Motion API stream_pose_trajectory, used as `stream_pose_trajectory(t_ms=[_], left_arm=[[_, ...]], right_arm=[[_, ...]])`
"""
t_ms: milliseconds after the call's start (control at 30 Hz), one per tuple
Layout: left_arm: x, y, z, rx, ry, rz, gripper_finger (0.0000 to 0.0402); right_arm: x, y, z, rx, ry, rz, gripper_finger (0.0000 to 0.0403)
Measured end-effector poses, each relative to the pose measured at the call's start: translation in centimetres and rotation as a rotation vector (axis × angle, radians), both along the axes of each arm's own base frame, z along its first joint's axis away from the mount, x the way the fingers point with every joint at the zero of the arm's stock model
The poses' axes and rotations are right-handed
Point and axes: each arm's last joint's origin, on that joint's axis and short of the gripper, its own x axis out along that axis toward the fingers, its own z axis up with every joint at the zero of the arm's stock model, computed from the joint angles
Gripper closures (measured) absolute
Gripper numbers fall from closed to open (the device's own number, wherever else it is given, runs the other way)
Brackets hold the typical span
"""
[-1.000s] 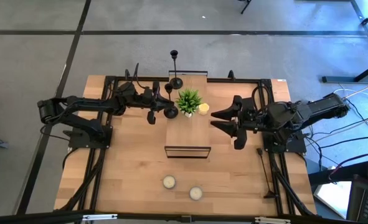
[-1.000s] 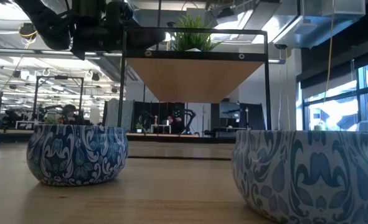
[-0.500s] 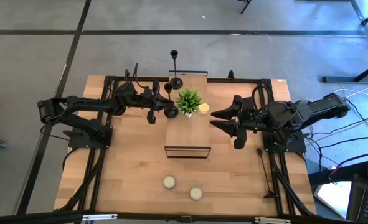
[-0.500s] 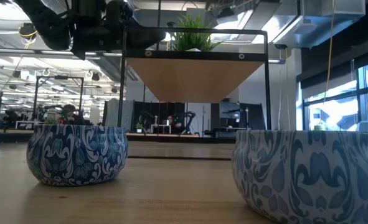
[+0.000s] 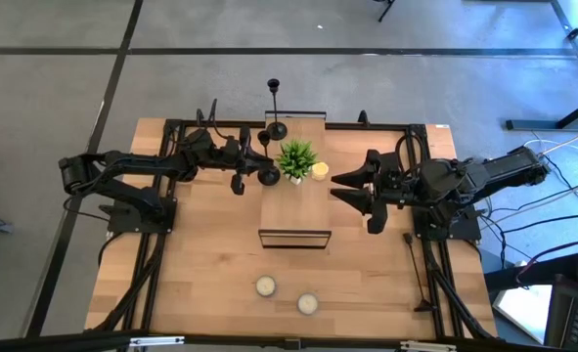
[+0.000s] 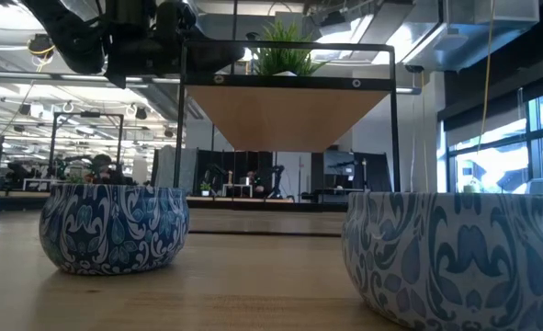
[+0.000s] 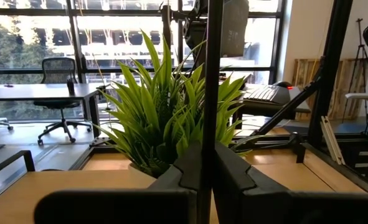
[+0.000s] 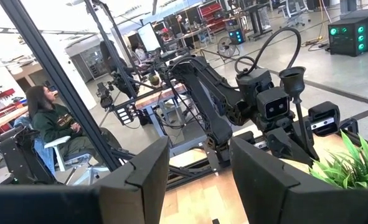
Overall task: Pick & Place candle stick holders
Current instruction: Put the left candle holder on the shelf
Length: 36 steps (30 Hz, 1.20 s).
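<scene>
A raised shelf (image 5: 294, 207) stands at the middle of the table (image 5: 200, 284); on its far end sits a potted plant (image 5: 296, 158), with a small candle (image 5: 320, 171) just to its right; a candle stick holder (image 5: 268, 176) stands just left of the plant, clamped in the left gripper (image 5: 253, 164); a second holder (image 5: 275, 110) stands behind, at the table's far edge; the right gripper (image 5: 345, 190) hovers right of the shelf; two candle tins (image 5: 265, 286) (image 5: 307, 304) lie near the front edge
</scene>
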Motion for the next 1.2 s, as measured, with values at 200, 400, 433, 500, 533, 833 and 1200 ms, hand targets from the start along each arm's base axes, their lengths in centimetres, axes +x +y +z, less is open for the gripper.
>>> stream_pose_trajectory(t_ms=[200,400,433,500,533,833,1200], left_arm=[[0.10,0.05,-0.19,-0.004,0.006,0.000,0.0390],[0.51,0.26,-0.87,-0.022,0.017,-0.001,0.0390],[0.55,0.27,-0.86,-0.021,0.011,-0.001,0.0390],[0.55,0.27,-0.69,-0.011,-0.008,-0.001,0.0390],[0.55,0.28,-0.67,-0.010,-0.012,-0.001,0.0390],[0.52,0.43,-0.73,-0.021,-0.008,0.004,0.0390],[0.52,0.44,-0.80,-0.028,-0.001,0.005,0.0383]], right_arm=[[0.00,0.00,0.00,0.000,0.000,0.000,0.0231],[0.01,-0.04,0.00,0.000,0.000,-0.002,0.0231],[0.01,-0.04,0.00,0.000,0.000,-0.002,0.0231],[0.01,-0.04,0.00,0.000,0.000,-0.002,0.0231],[0.01,-0.04,0.00,0.000,0.000,-0.002,0.0231],[0.01,-0.03,0.01,0.000,0.000,-0.002,0.0231],[0.01,-0.04,0.01,-0.011,0.001,-0.002,0.0231]])
